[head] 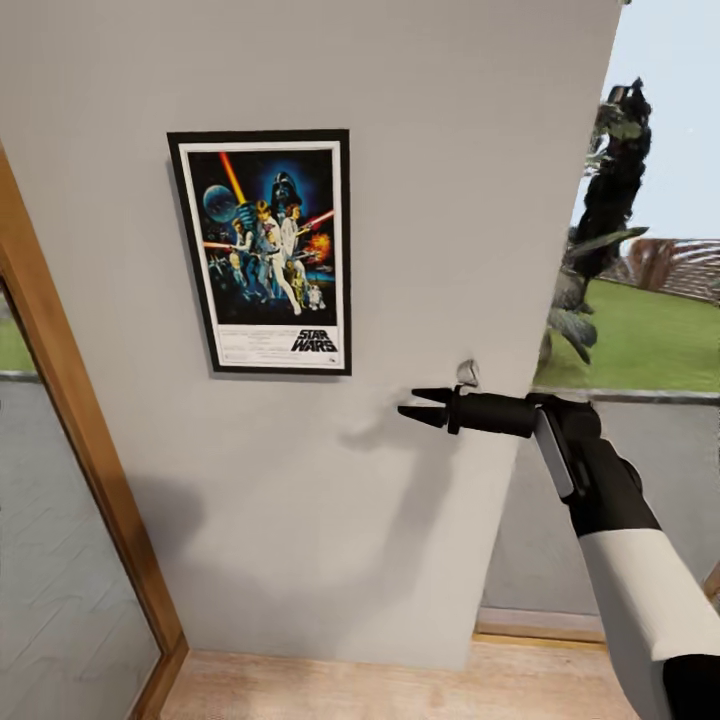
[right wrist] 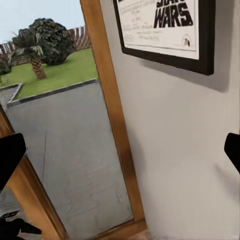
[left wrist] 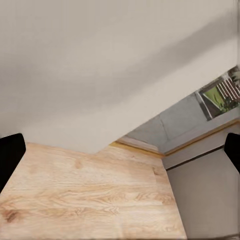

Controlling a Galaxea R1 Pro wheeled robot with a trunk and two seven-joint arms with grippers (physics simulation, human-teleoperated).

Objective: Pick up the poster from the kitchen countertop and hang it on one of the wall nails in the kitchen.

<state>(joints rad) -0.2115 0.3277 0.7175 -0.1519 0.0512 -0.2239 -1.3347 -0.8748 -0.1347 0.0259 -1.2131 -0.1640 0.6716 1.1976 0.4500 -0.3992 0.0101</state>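
Seen at far left in the head view: a warm wooden door frame (head: pixel 75 470) bordering glass, standing left of the plain pale grey wall (head: pixel 450 150). Hung flat on that wall, right of the frame: the upright rectangular Star Wars poster (head: pixel 263 250) with thin black frame, white border and dark blue art, level and apart from everything else. Lower and to the right of the poster, well clear of its bottom right corner: the black right gripper (head: pixel 424 405) on a white-and-black arm, fingers pointing left toward the wall, tips spread slightly with nothing between them, no contact with the poster. Just above the gripper's fingers: a small silvery part of the gripper, too small to identify. Right of the wall: a lawn and dark shrubs (head: pixel 615 190) outdoors. From the right wrist: poster's lower edge with black lettering (right wrist: pixel 172 25) beyond the parted fingertips. From the left wrist: left gripper's dark fingertips (left wrist: pixel 11 155) wide apart, empty, over light wood-plank floor (left wrist: pixel 90 200) at the wall's base.
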